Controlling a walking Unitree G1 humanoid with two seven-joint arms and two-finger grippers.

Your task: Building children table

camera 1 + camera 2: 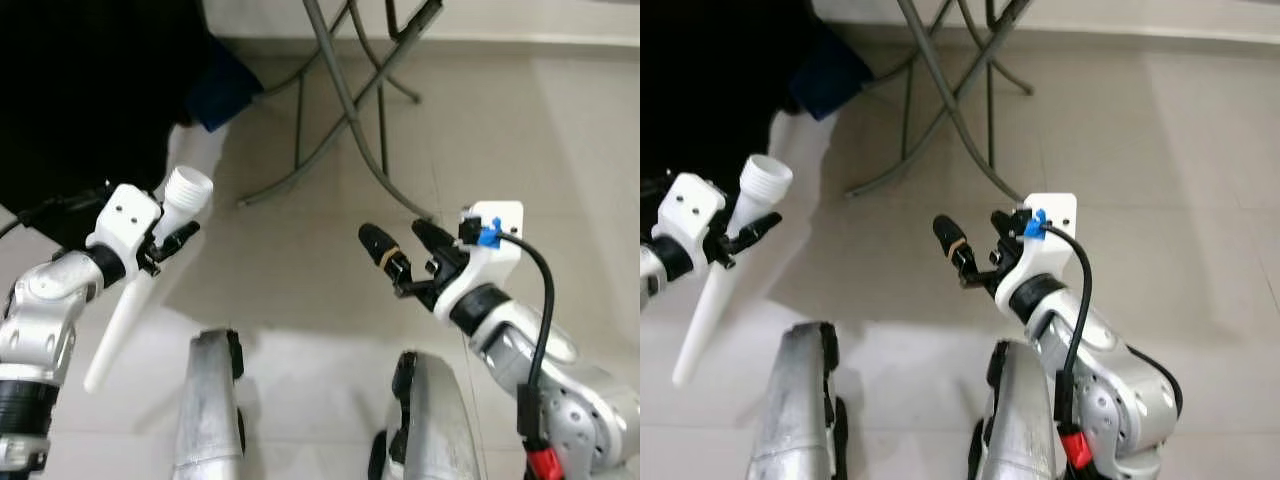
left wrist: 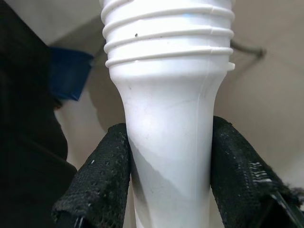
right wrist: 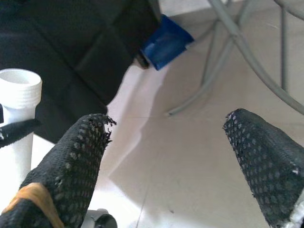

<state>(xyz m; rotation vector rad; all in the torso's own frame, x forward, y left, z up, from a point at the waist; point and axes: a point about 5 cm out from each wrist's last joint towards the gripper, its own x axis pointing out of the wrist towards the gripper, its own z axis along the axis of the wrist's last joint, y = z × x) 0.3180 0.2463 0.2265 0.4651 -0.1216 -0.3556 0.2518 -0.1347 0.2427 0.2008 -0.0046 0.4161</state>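
Up at the robot's left, a white plastic table leg (image 1: 150, 270) hangs tilted above the tiled floor (image 1: 300, 270), threaded end uppermost and tapered tip pointing down, pinched just under the threads by the left claw (image 1: 172, 243), whose two black pads press its sides. Off to the right the right claw (image 1: 405, 247) hovers spread wide and empty, with a folding chair's grey metal frame (image 1: 345, 100) beyond. Likely the leg is being carried to the tabletop, so next its threads must meet a socket squarely.
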